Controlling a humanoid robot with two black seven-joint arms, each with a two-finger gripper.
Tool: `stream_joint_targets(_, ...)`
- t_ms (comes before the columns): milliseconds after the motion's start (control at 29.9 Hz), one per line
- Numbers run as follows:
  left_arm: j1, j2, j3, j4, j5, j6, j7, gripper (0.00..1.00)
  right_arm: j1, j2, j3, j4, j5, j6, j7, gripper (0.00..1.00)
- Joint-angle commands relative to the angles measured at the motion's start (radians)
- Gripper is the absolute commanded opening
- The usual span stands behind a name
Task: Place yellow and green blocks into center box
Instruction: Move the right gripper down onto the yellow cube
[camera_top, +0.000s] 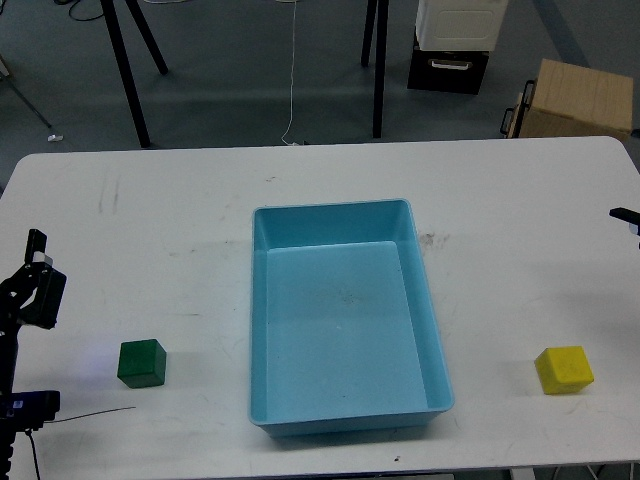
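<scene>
White tabletop (200, 200) fills most of the head view, with grey floor beyond its far edge. On that floor stand black stand legs (130, 70), a white and black case (455, 45) and a brown wooden cabinet (580, 100); a thin white cable (292, 70) hangs down toward the table's far edge.

At the middle of the table sits the blue tray (262, 330), its long side running away from the camera. Nothing lies inside it; only faint scuff marks show on its floor.

The green block (142, 362) rests on the table to the left of the tray, near the front edge and well apart from the tray wall. The yellow block (564, 369) rests to the right of the tray, also near the front edge and well apart from it. Both of the 2 blocks sit flat, touching nothing else.

The left gripper (36, 265) shows at the left edge, above and left of the green block and apart from it. It holds nothing, but its fingers are too dark and small to tell how far they are spread. Of the right gripper (625, 217) only a small black tip pokes in at the right edge, far behind the yellow block; I cannot tell its opening either.
</scene>
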Motion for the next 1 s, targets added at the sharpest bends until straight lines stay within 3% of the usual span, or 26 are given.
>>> stream_joint_targets(0,-0.002,0.0,0.001,0.003,0.01,0.0,0.001,1.0,0.38,0.067,-0.409,0.004,-0.146,0.007,-0.043,1.0)
stream_joint_targets(134,-0.008,-0.002,0.001,0.006,0.07,0.0,0.0,1.0,0.7,0.143,-0.766,0.01,-0.298,0.085,-0.11,1.0)
stream_joint_targets(301,-0.016,-0.003,0.001,0.006,0.079,0.0,0.0,1.0,0.903,0.195,-1.002,0.018,-0.484,0.216,-0.149,1.0)
stream_joint_targets(501,-0.029,-0.02,0.037,0.011,0.081,0.0,0.0,1.0,0.892,0.245,-1.062,0.093,-0.677,0.216,-0.17,1.0)
stream_joint_targets(668,-0.029,-0.023,0.037,0.017,0.085,0.0,0.0,1.0,0.882,0.259,-1.153,0.131,-0.7,0.216,-0.17,1.0)
stream_joint_targets(969,-0.029,-0.026,0.049,0.022,0.096,0.0,-0.002,1.0,0.808,0.279,-1.156,0.137,-0.737,0.216,-0.17,1.0)
